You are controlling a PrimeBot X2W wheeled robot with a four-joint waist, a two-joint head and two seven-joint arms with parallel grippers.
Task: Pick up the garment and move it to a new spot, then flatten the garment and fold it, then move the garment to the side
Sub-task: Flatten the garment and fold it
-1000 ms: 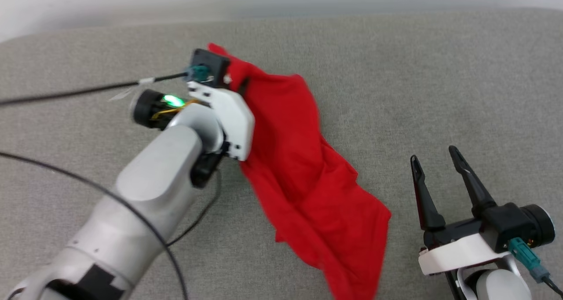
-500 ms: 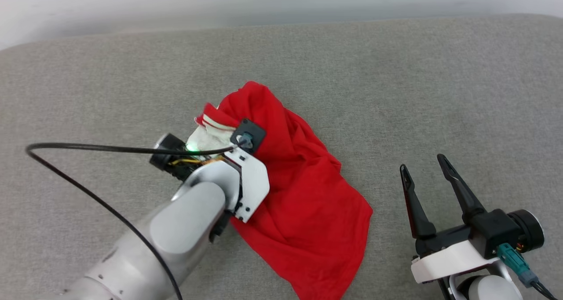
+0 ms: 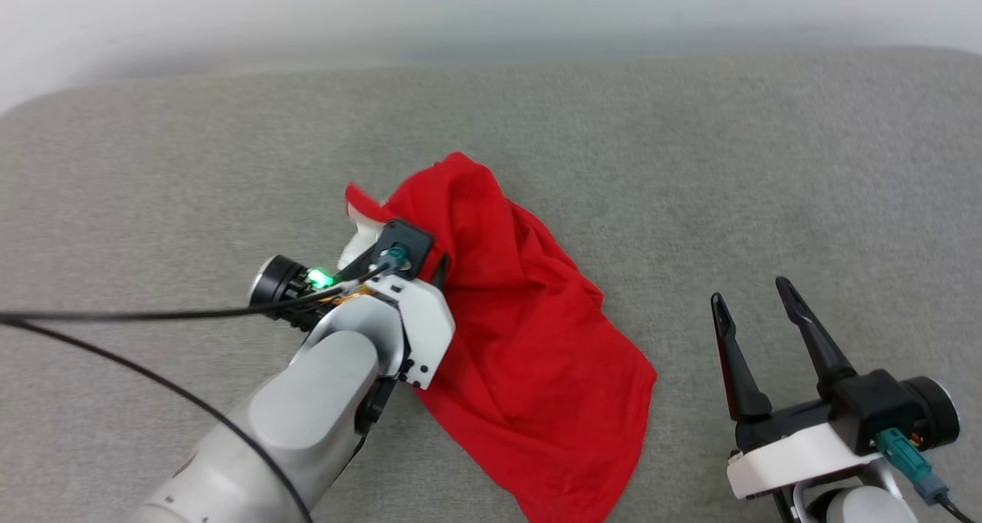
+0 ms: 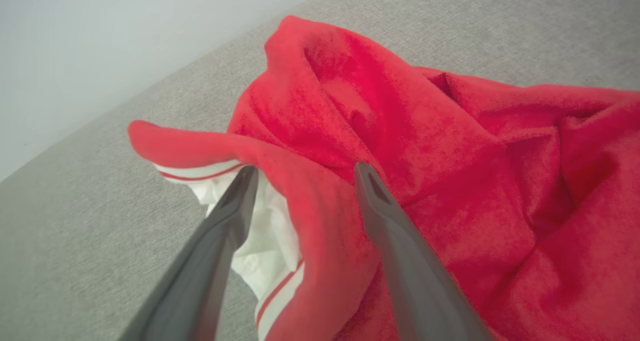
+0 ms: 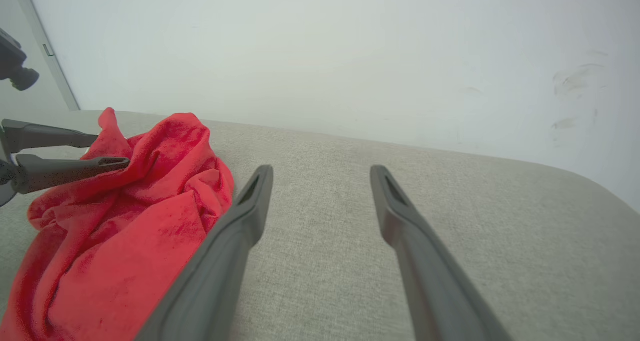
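L gripper (image 4: 305, 171) was spread, tips straddling a raised fold by the white sleeve (image 4: 265, 241), nothing pinched. R gripper (image 3: 750, 293) was spread too, empty, near but apart. Garment (image 3: 529, 339) lay crumpled mid grey cushion (image 3: 690, 162). Prob light, limp, drapey; grab striped sleeve trim or shoulder seam, not bulk.

Vivid red is shown all over the garment (image 3: 529, 339), and there, white banded with thin red stripes is glimpsed at its edge. A flecked grey weave is displayed by the cushion (image 3: 690, 162), backed by a pale wall (image 5: 320, 56). Dark grey fingers are seen on the left gripper (image 4: 305, 171) and the right gripper (image 3: 750, 291). A green light (image 3: 320, 279) and a black cable (image 3: 153, 314) are picked out.
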